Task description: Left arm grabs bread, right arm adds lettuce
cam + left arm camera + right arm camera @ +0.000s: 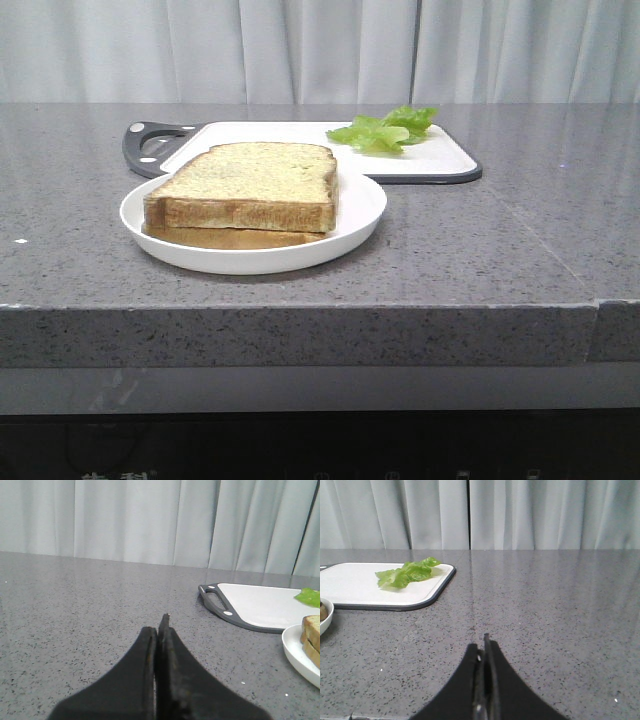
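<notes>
The bread (250, 183), a thick slice with a pale yellowish face and brown crust, lies on top of a thinner slice (225, 238) on a white plate (365, 215). The bread's edge also shows in the left wrist view (312, 630). The green lettuce (385, 130) lies on the white cutting board (440, 155) behind the plate; it also shows in the right wrist view (407, 572). My left gripper (159, 625) is shut and empty, low over the counter left of the plate. My right gripper (482, 645) is shut and empty, right of the board. Neither gripper shows in the front view.
The grey stone counter (90, 260) has its front edge close to the plate. The board's dark handle (150, 145) points left. Grey curtains (300, 50) hang behind the counter.
</notes>
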Robot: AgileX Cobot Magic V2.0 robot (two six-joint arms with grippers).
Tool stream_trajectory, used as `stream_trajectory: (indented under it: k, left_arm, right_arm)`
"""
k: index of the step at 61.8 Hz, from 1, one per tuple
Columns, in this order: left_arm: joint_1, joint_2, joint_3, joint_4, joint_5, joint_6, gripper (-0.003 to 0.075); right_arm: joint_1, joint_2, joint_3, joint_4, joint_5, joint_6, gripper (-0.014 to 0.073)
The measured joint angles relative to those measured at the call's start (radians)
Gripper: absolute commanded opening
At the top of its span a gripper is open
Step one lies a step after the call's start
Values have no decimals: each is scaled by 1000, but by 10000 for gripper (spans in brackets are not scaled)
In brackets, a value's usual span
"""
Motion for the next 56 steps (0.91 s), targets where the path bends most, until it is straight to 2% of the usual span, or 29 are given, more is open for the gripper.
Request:
stream_trajectory:
  k: [7, 18, 26, 40, 56]
  left_arm:
    - [0, 0, -58, -23, 66, 0, -20]
    - [0, 19, -256, -25, 207, 0, -20]
    - [2, 95, -391, -18, 291, 0, -20]
    - [5, 274, -599, 15, 489, 3, -20]
    - [5, 397, -641, 17, 595, 3, -20]
  right_arm:
    - [0, 0, -57, 5, 26, 0, -67]
    - [0, 0, -219, 10, 139, 0, -67]
    - [0, 22, -349, 11, 220, 0, -67]
    - [0, 183, -520, 11, 366, 0, -67]
    - [0, 301, -559, 11, 415, 0, -67]
